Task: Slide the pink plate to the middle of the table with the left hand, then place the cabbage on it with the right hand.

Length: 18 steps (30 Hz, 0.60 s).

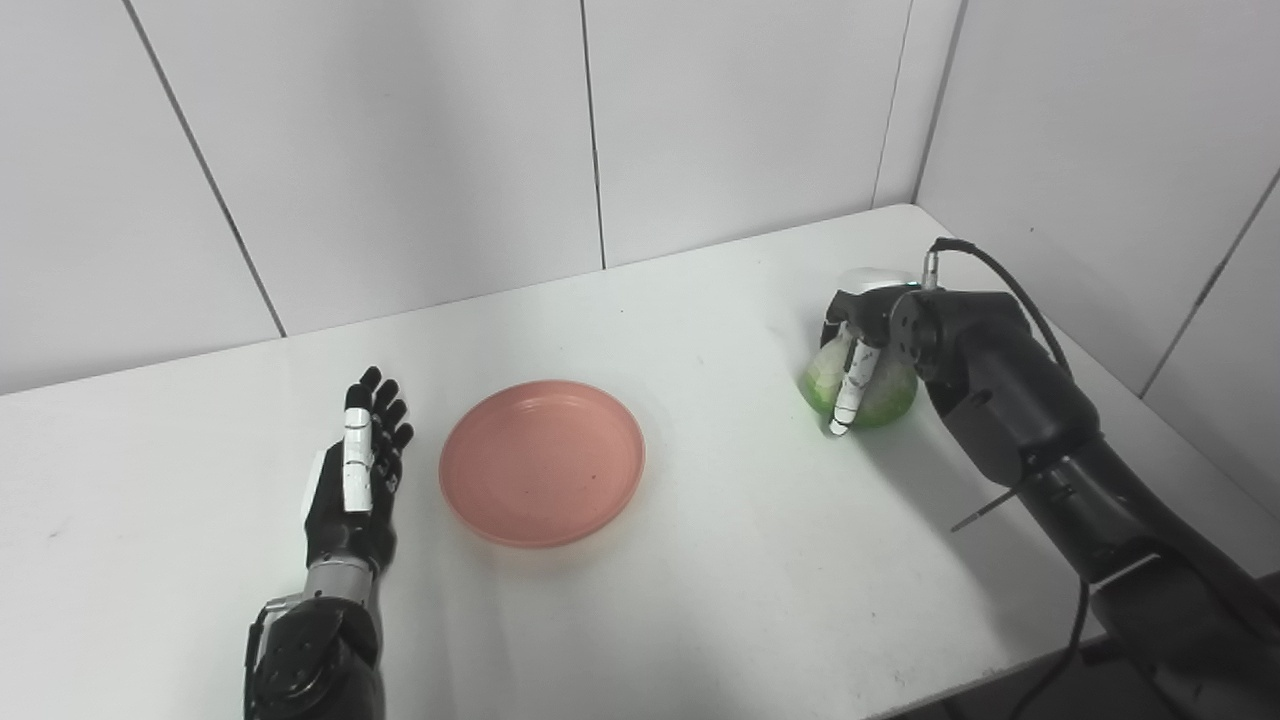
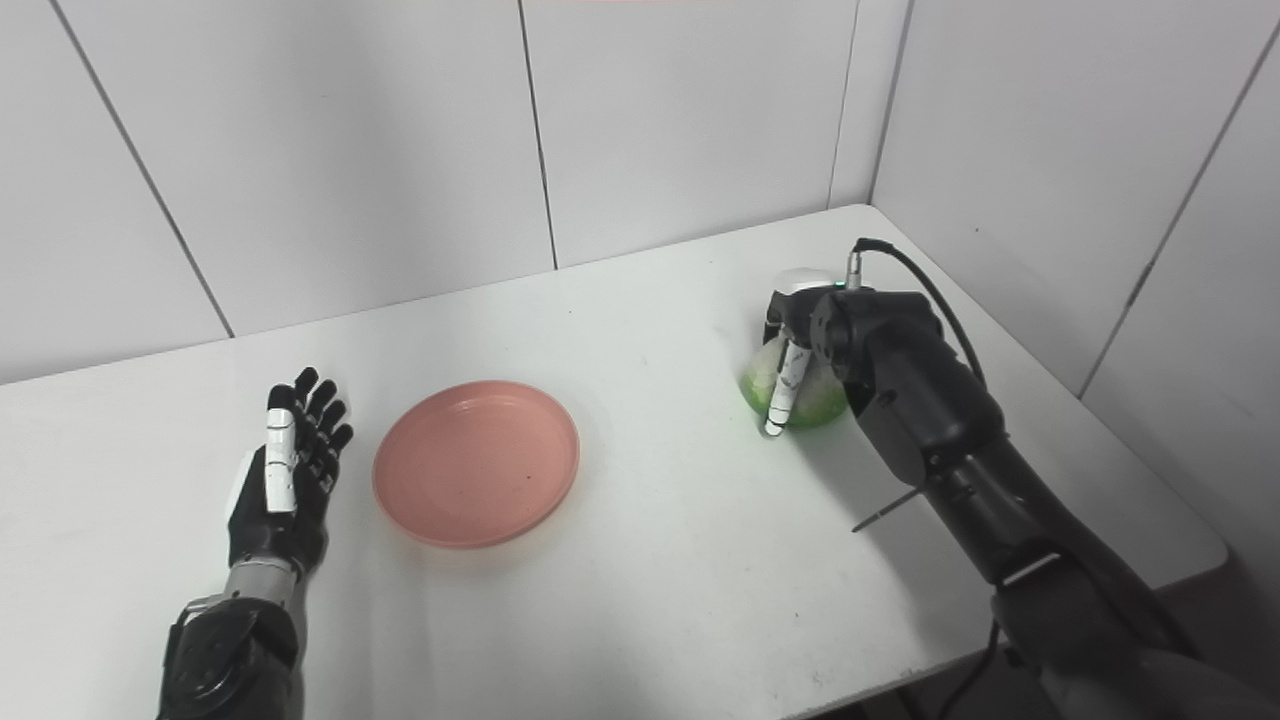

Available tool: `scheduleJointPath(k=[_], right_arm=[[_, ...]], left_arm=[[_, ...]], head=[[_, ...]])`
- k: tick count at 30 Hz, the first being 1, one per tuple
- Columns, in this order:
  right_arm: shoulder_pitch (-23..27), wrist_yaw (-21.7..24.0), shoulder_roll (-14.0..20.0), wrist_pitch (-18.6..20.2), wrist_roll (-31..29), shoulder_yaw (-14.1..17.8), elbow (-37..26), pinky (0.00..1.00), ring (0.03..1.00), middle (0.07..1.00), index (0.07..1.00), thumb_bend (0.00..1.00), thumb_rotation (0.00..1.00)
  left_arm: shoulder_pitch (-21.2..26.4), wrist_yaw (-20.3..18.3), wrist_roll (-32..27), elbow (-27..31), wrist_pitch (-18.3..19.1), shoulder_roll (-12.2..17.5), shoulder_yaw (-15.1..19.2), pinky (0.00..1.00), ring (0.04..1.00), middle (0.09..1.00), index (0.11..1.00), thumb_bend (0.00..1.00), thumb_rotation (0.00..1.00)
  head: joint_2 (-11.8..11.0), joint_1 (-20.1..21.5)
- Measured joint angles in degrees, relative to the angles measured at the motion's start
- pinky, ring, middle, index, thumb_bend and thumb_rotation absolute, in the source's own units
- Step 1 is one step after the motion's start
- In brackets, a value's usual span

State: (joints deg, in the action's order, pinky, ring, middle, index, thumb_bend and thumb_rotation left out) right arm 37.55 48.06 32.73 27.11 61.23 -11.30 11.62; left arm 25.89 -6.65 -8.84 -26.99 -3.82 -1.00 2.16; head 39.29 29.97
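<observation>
The pink plate [image 1: 541, 462] lies flat on the white table [image 1: 760, 570], left of the middle. My left hand [image 1: 355, 470] rests open and flat just left of the plate, a small gap from its rim, holding nothing. The green cabbage [image 1: 893, 402] sits on the table at the right. My right hand [image 1: 868, 325] comes down over its top, with a white-tipped finger [image 1: 850, 392] lying across its front side. The fingers behind it are hidden. The same scene shows in the right eye view, with the plate [image 2: 476, 462] and the cabbage [image 2: 822, 406].
White wall panels close off the back and the right side, meeting in a corner behind the cabbage. The table's front edge runs along the bottom right. A cable loops off my right wrist [image 1: 985, 262].
</observation>
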Motion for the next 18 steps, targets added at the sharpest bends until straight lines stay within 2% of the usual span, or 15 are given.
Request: scheduleJointPath(k=[4,7,9,11,14,15,16,18], right_arm=[[-0.79,-5.4,-0.05,0.0,1.21,-1.11,-1.1,0.31,0.372,0.448,0.499,0.53,0.0],[-1.73,-8.09,-0.97,0.0,1.6,-0.45,-2.18,0.21,0.29,0.406,0.493,0.53,0.0],[-2.12,-9.35,-1.84,0.0,1.67,0.77,-2.35,0.18,0.262,0.453,0.481,0.53,0.0],[-2.59,-10.97,-3.24,0.01,1.4,2.94,-3.18,0.18,0.261,0.465,0.479,0.53,0.0],[-2.65,-11.65,-4.97,0.01,0.65,5.33,-5.04,0.22,0.304,0.422,0.48,0.53,0.0],[-2.64,-11.79,-5.31,0.01,0.55,5.55,-5.68,0.22,0.317,0.43,0.479,0.53,0.0],[-2.59,-11.88,-5.74,0.01,0.45,5.64,-6.44,0.27,0.373,0.479,0.476,0.53,0.0],[-2.48,-12.1,-6.7,0.01,0.44,5.69,-7.79,0.29,0.401,0.511,0.472,0.53,0.0]], left_arm=[[0.0,0.01,0.01,0.04,0.0,-0.01,-0.03,1.0,1.0,1.0,1.0,0.77,1.0],[-0.08,0.0,-0.08,0.14,0.03,-0.01,0.06,1.0,1.0,1.0,1.0,0.76,1.0],[-0.13,0.0,-0.08,0.3,0.22,-0.1,0.04,1.0,1.0,1.0,1.0,0.77,1.0],[-0.26,0.01,-0.08,0.63,0.43,-0.14,0.02,1.0,1.0,1.0,1.0,0.77,1.0],[-0.33,0.02,-0.07,0.98,0.8,-0.18,0.01,1.0,1.0,1.0,1.0,0.76,1.0],[-0.39,0.02,-0.07,1.11,0.85,-0.22,0.01,1.0,1.0,1.0,1.0,0.76,1.0],[-0.5,0.02,-0.07,1.22,0.86,-0.23,0.0,1.0,1.0,1.0,1.0,0.76,1.0],[-0.55,0.02,-0.07,1.22,0.86,-0.25,-0.01,1.0,1.0,1.0,1.0,0.76,1.0]], head=[[0.0,-0.09],[0.0,-0.09],[0.17,-0.26],[0.09,-0.26],[0.26,-0.44],[0.35,-0.7],[0.53,-1.05],[0.7,-1.84]])
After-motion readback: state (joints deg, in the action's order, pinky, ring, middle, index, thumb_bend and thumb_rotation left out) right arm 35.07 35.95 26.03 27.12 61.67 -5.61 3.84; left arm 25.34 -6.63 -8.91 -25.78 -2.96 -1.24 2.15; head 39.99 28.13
